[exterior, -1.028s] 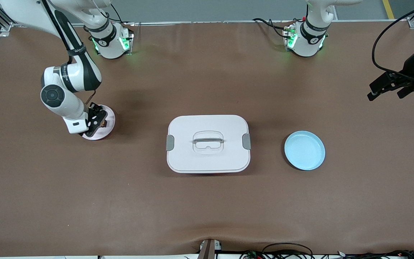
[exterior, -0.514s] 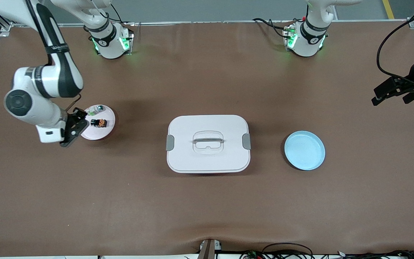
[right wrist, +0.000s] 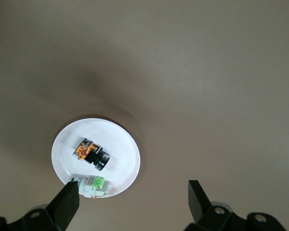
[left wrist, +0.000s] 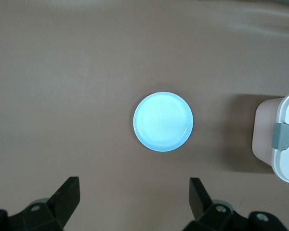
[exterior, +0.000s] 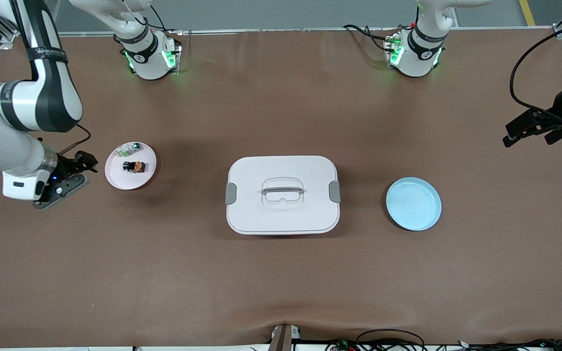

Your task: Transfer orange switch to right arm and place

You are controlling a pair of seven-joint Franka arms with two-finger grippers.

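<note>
The orange switch (exterior: 134, 166) lies on a small pink plate (exterior: 137, 182) toward the right arm's end of the table, next to a whitish-green part (exterior: 132, 147). My right gripper (exterior: 83, 170) hangs open and empty over the bare table beside that plate, apart from it. In the right wrist view the orange switch (right wrist: 91, 153) and the whitish-green part (right wrist: 92, 185) rest on the plate (right wrist: 121, 147), off to one side of the open right gripper (right wrist: 133, 202). My left gripper (exterior: 526, 142) hovers open and empty at the left arm's end of the table; it shows in its own view as well (left wrist: 134, 197).
A white box with a handled lid (exterior: 282, 195) stands in the middle of the table. A light blue plate (exterior: 413, 203) lies between it and the left arm's end; the left wrist view shows this plate (left wrist: 163, 121) and a corner of the box (left wrist: 279, 144).
My right gripper has pulled off the pink plate toward the right arm's end of the table, uncovering the orange switch lying there. The left gripper shifted only slightly.
</note>
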